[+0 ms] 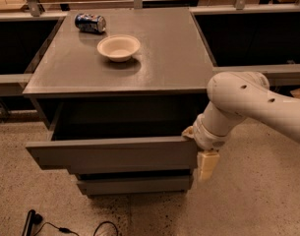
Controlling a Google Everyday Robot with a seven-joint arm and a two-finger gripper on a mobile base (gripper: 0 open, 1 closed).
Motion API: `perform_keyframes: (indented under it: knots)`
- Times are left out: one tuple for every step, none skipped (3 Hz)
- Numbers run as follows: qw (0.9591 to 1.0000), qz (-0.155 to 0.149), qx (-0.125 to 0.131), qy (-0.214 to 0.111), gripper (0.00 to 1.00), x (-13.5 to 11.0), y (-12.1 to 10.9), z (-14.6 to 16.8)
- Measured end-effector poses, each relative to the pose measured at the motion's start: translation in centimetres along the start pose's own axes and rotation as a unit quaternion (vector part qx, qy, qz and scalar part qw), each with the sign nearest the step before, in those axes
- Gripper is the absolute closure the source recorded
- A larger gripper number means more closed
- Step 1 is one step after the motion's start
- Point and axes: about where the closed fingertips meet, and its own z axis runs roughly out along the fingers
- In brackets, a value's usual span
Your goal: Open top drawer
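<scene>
**Top drawer well out, gripper at its right end**

On the floor at far left lies a black cable [34, 221]. Above it, the left corner of the top drawer [115, 154] juts forward past the desk [174, 58]. Its wide grey front stands clear of the dark opening beneath the desk top, with the shadowed interior showing behind the panel. On the desk top, toward the back left, a blue can [90, 22] lies on its side, and a pale bowl [118, 47] sits just to its right, upright. Below the top drawer, a lower drawer front [135, 185] sits further back, seemingly closed.

At the right end of the drawer front is the gripper [204, 159], pressed against that corner, with the white arm [248, 100] reaching in from the right. Whether it clamps the panel or merely hooks it, I cannot tell.

Judged from this, most of the opening looks done. What may remain is a little more pull, then letting go.
</scene>
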Motion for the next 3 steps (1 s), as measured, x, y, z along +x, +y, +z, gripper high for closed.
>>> perform_keyframes:
  knots:
    - [0.9996,0.001,-0.029,0.002,0.23,-0.4,3.0,-0.3]
    - [0.9978,0.014,-0.064,-0.008,0.23,-0.7,6.1,-0.7]
    - [0.9964,0.019,-0.082,-0.014,0.23,-1.5,8.5,-1.6]
